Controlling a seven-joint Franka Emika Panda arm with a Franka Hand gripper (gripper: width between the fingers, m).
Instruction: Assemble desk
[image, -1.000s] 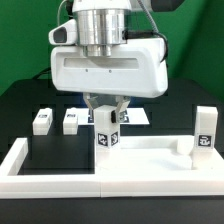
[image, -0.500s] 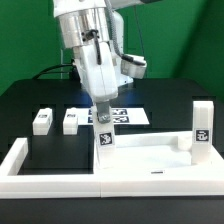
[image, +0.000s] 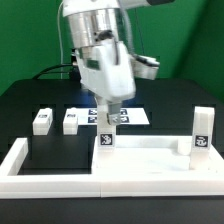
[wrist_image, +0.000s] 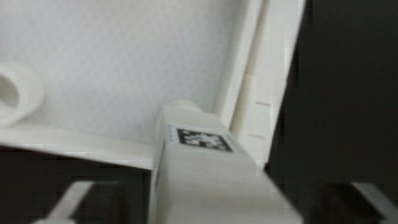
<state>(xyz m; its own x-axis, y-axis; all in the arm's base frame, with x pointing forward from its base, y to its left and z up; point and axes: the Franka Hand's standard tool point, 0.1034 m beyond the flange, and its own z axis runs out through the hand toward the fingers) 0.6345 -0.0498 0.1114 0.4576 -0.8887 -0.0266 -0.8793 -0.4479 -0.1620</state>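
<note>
Desk top lies tucked against the bars, likely braced for fitting. My gripper straddles the upright leg on its corner; clamped or slack, I cannot tell.

A blurred white leg fills the near view, a black-and-white tag on its camera-facing end, against the white tray-like top just beside its raised rim, a round ring farther off.
</note>
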